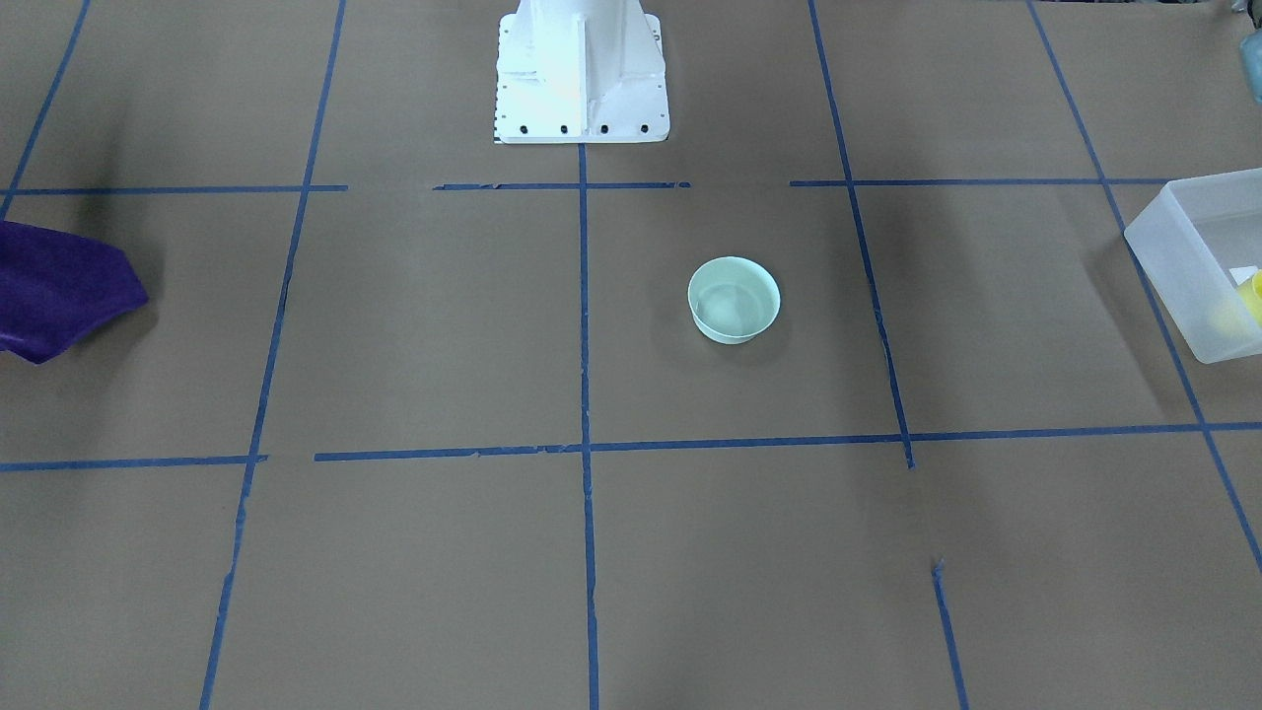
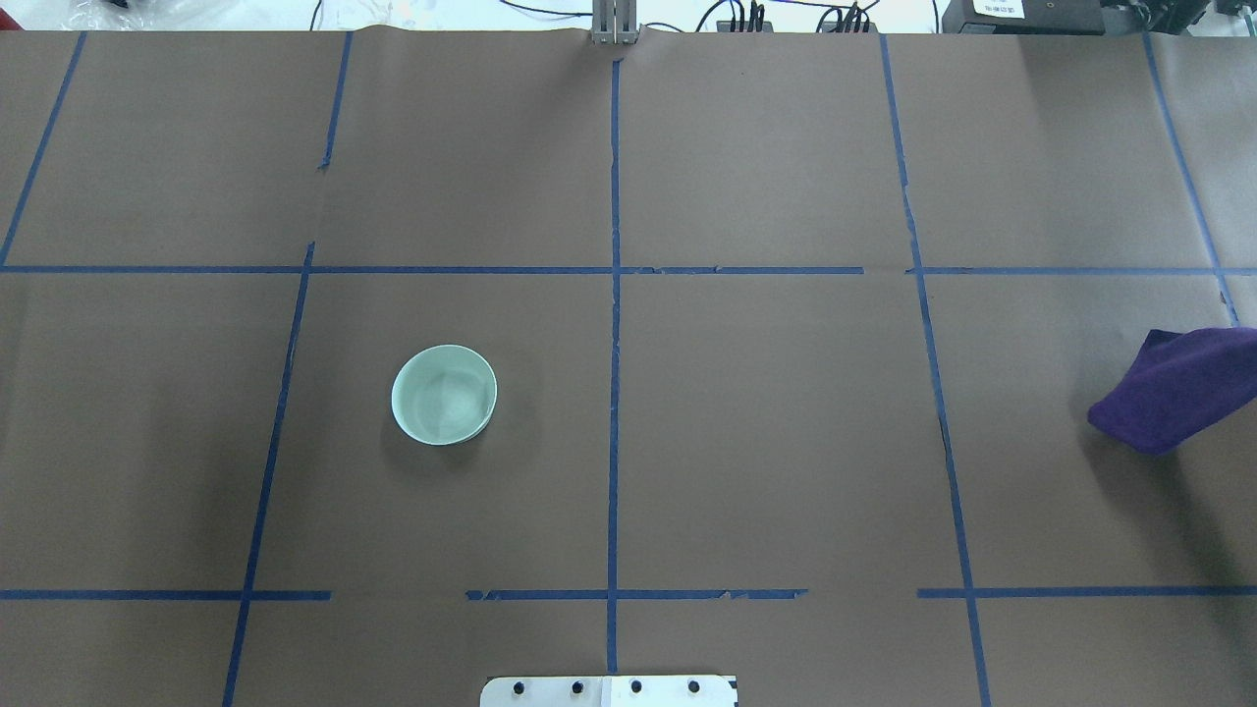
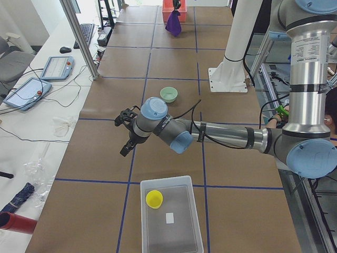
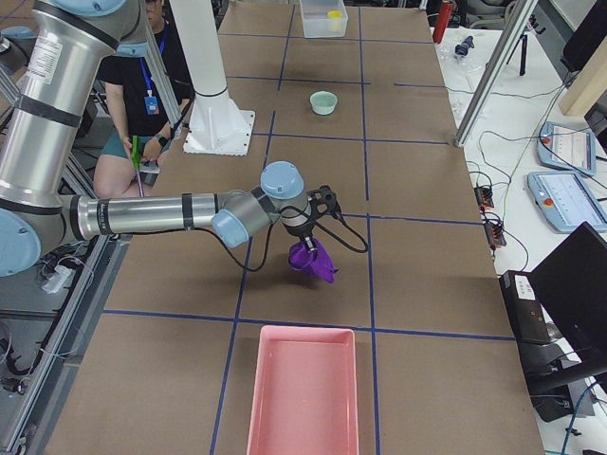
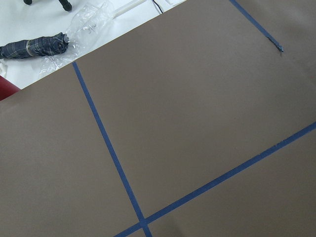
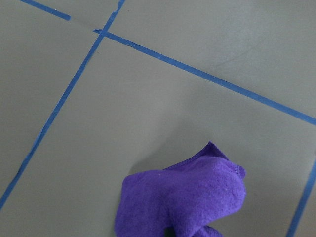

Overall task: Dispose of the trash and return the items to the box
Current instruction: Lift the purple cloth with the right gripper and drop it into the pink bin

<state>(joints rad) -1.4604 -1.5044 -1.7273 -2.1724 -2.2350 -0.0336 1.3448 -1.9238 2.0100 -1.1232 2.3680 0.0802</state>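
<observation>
The pale mint-green bowl (image 1: 734, 299) stands upright and empty on the brown paper, also in the overhead view (image 2: 444, 395). The frosted-white box (image 3: 171, 217) lies at the table's left end with the yellow cup (image 3: 154, 198) inside it. My left gripper (image 3: 125, 132) hovers between bowl and box; I cannot tell if it is open or shut. My right gripper (image 4: 303, 239) holds the purple cloth (image 6: 187, 197) bunched and hanging above the table, which also shows in the overhead view (image 2: 1178, 388). Its fingers are hidden.
A pink tray (image 4: 303, 391) lies at the table's right end, just beyond the hanging cloth. The white robot base (image 1: 580, 74) stands at the table's middle edge. Blue tape lines cross the paper. Beyond the left edge lie a folded umbrella (image 5: 34, 45) and plastic wrap.
</observation>
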